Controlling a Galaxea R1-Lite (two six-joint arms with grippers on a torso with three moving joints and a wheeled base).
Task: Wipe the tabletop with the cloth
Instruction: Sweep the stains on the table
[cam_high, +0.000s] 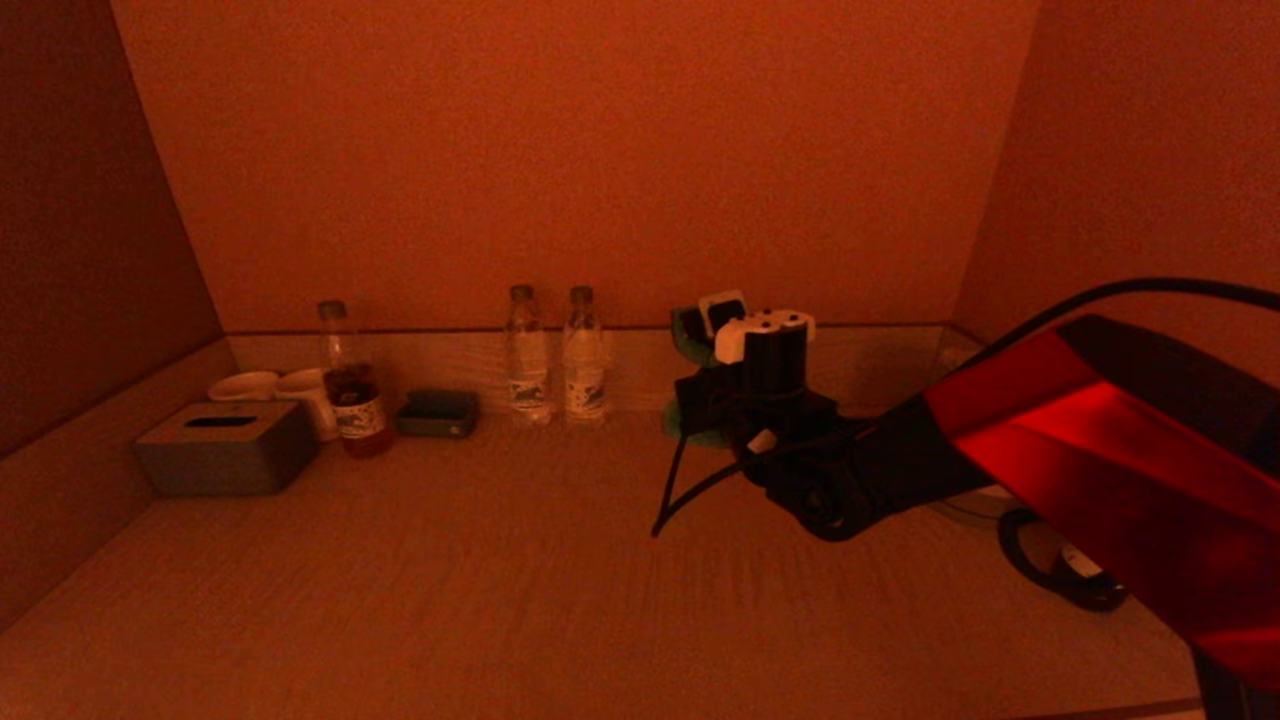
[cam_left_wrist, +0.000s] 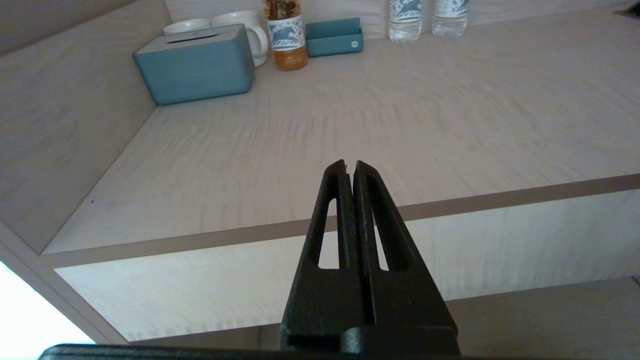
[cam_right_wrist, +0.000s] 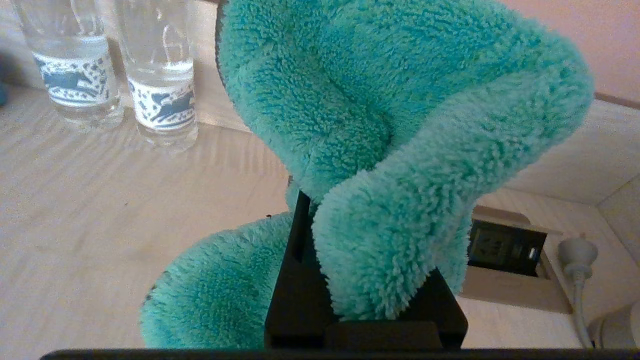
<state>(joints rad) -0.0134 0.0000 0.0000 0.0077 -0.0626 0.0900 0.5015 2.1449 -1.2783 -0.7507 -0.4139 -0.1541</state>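
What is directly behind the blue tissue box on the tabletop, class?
Behind the tissue box stand two white mugs, side by side against the back ledge. The box hides their lower parts, so whether they hold anything cannot be seen.

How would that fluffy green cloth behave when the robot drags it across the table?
Probably floppy: the cloth folds and droops around the right gripper holding it. Its thick pile suggests it is light and soft, so it should likely flatten and trail across the tabletop rather than slide stiffly.
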